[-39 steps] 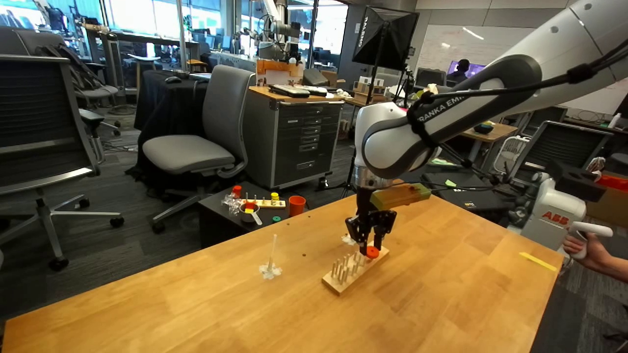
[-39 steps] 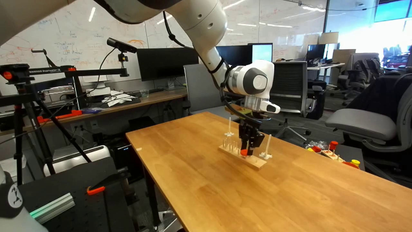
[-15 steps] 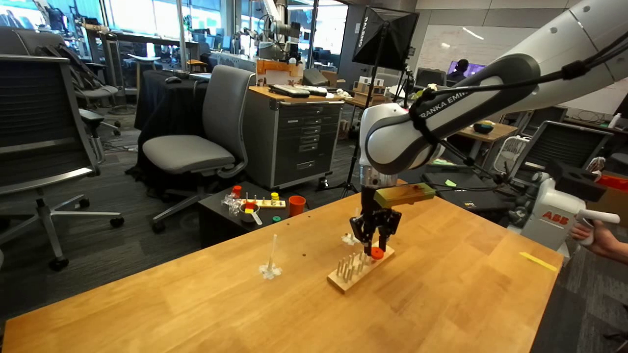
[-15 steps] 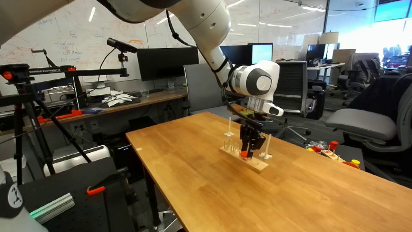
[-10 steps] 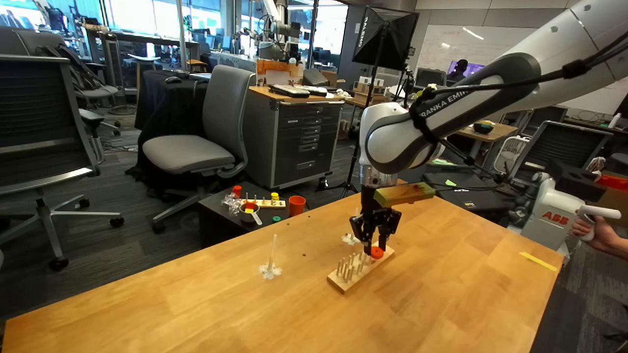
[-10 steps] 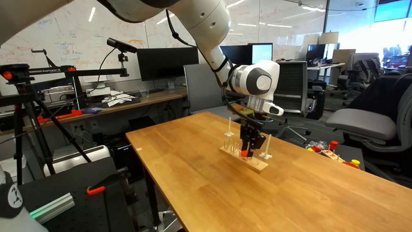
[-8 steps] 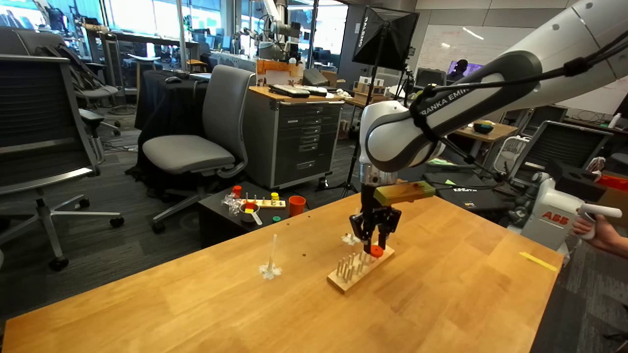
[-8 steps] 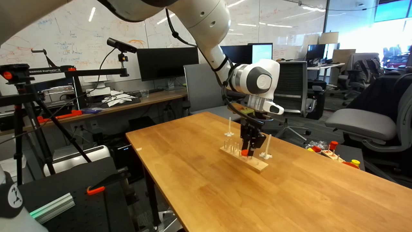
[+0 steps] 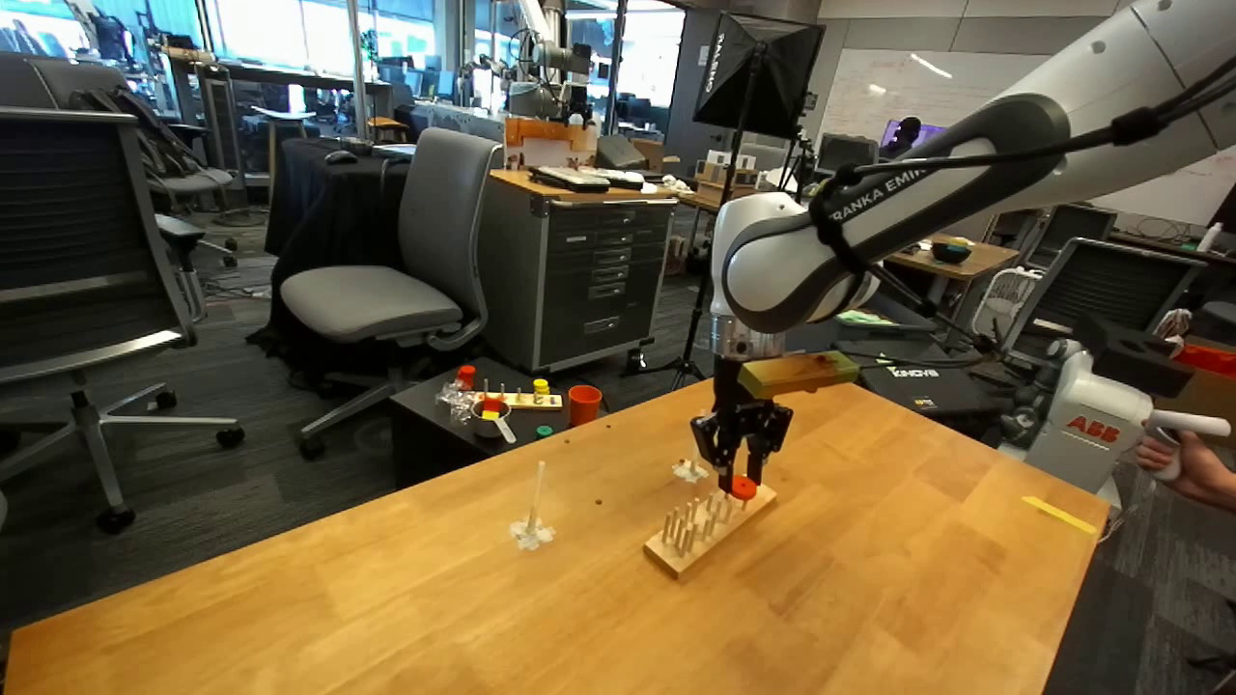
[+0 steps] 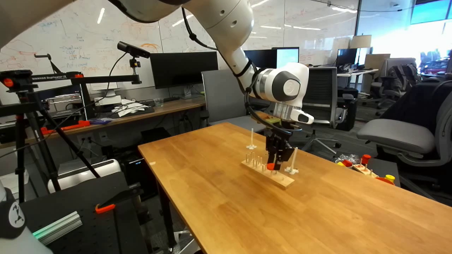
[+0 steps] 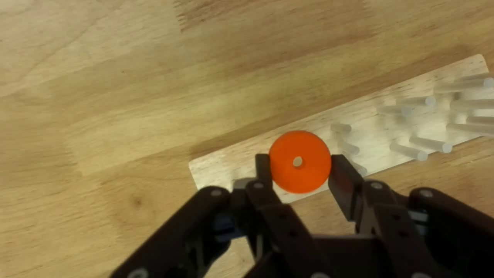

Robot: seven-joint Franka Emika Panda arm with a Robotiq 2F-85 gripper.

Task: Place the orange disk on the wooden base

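The orange disk (image 9: 744, 487) is between the two black fingers of my gripper (image 9: 741, 482). It shows in both exterior views, here too (image 10: 270, 166). In the wrist view the fingers touch the disk (image 11: 299, 179) on both sides. The disk is level and slightly above the wooden base (image 9: 666, 562), over its end with fewer pegs. The base also shows in an exterior view (image 10: 285, 182) and in the wrist view (image 11: 216, 166). A pale spot shows through the disk's hole; I cannot tell whether it is a peg tip or the base.
Several short pegs (image 11: 409, 150) stand on the base beside the right finger. Two thin upright rods (image 9: 536, 497) (image 10: 294, 160) are stuck to the table near the base. A low black stand with an orange cup (image 9: 584, 405) is beyond the table edge.
Earlier, the base shifted slightly along the table together with the disk and gripper. Since then, the gripper has risen a little with the disk between its fingers, and the base has stayed put.
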